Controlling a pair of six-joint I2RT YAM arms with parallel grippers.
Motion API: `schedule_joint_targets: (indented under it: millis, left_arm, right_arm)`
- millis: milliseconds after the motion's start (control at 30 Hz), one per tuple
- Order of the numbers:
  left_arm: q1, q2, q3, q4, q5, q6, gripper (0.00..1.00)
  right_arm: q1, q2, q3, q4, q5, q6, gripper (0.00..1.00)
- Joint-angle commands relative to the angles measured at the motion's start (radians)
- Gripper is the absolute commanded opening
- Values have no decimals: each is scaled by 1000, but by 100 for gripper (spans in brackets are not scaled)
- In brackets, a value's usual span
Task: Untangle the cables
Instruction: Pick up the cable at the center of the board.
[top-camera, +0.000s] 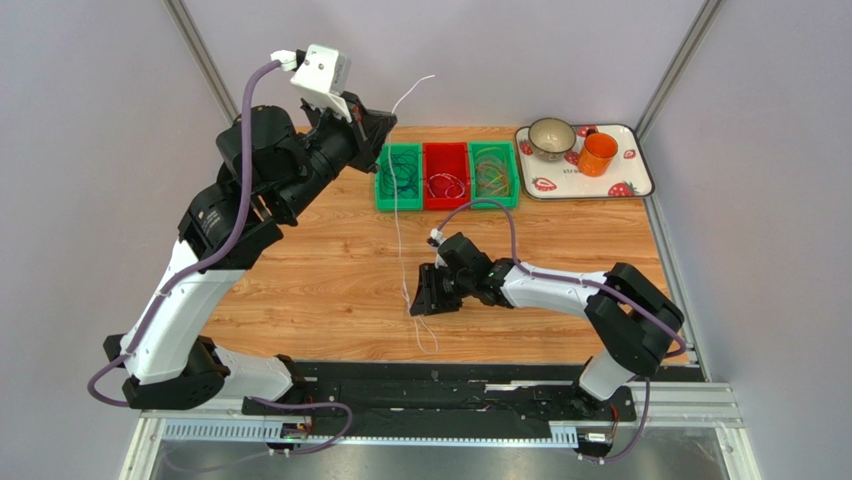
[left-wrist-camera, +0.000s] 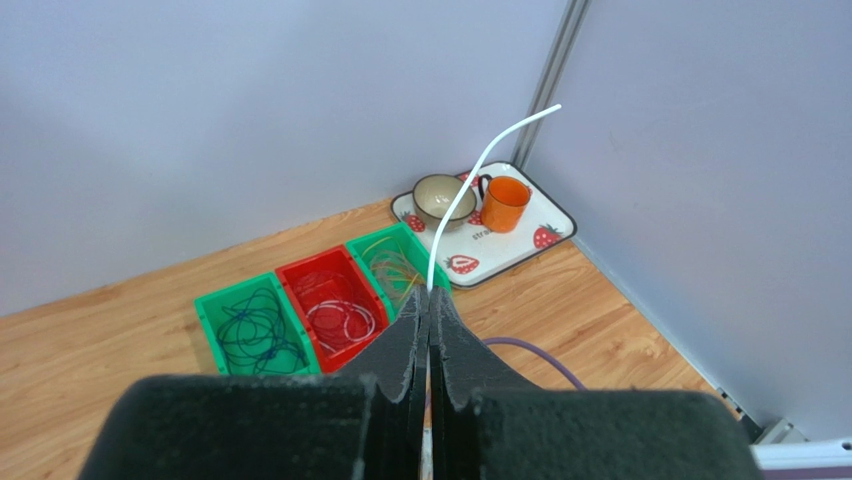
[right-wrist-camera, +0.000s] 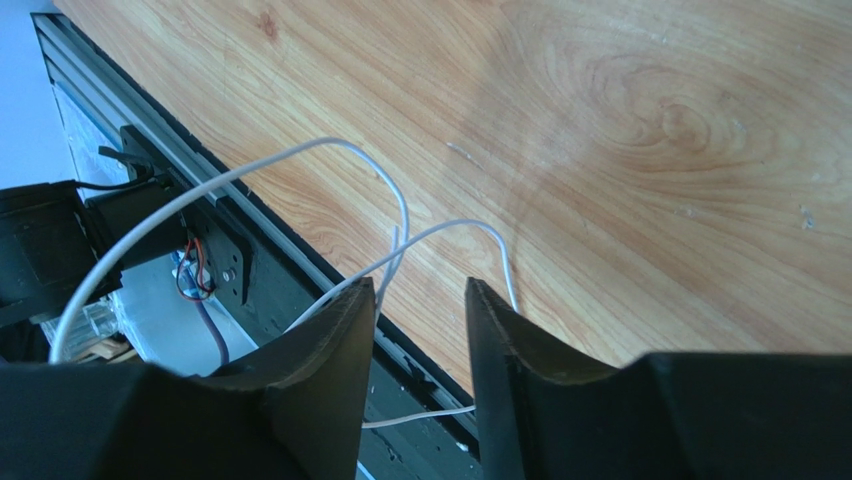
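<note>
White cable (top-camera: 397, 215): one thin strand runs from the raised left gripper down to the table, then along the wood towards the near edge, where it lies in loose curves by the right gripper.
Free end: a short length of the cable (left-wrist-camera: 470, 190) sticks up past the left fingertips and bends towards the back wall.
Left gripper (top-camera: 385, 120): held high over the rear left of the table, jaws pressed together on the cable; the wrist view (left-wrist-camera: 430, 300) shows the strand coming out at the tips.
Right gripper (top-camera: 417, 300): low over the front middle of the table, jaws partly apart with a clear gap, clamped on nothing.
Right wrist view: two arcs of the cable (right-wrist-camera: 300, 150) show just ahead of the gripper (right-wrist-camera: 415, 290), and one strand crosses the gap between the fingers lower down.
Left green bin (top-camera: 398, 206): dark cables (top-camera: 400, 175) coiled inside.
Red bin (top-camera: 446, 205): white and red loops (top-camera: 447, 185).
Right green bin (top-camera: 495, 203): yellow, orange and green loops (top-camera: 492, 175).
Bins: touching side by side at the rear centre.
Tray (top-camera: 625, 170): rear right corner, strawberry pattern, carrying a bowl (top-camera: 551, 138) and an orange cup (top-camera: 598, 154).
Table (top-camera: 330, 270): light wood.
</note>
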Motion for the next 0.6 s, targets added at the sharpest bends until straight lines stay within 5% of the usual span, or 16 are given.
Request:
schedule_joint_targets:
  millis: [0,300,367,567]
  left_arm:
    - [14,-6,108,25,-6,53,0]
    - [23,50,395,-1,-63,175,0]
    - [23,29,364,0,-84,176,0]
    - [26,-95,33,80,-123,117,0]
  right_arm:
    - [9,47,41,48,24,-7,38]
    - [9,82,45,8,76,-18,8]
    - [4,69,76,-34,95,-33,0]
    - [-7,3,179,-180,179,-96,0]
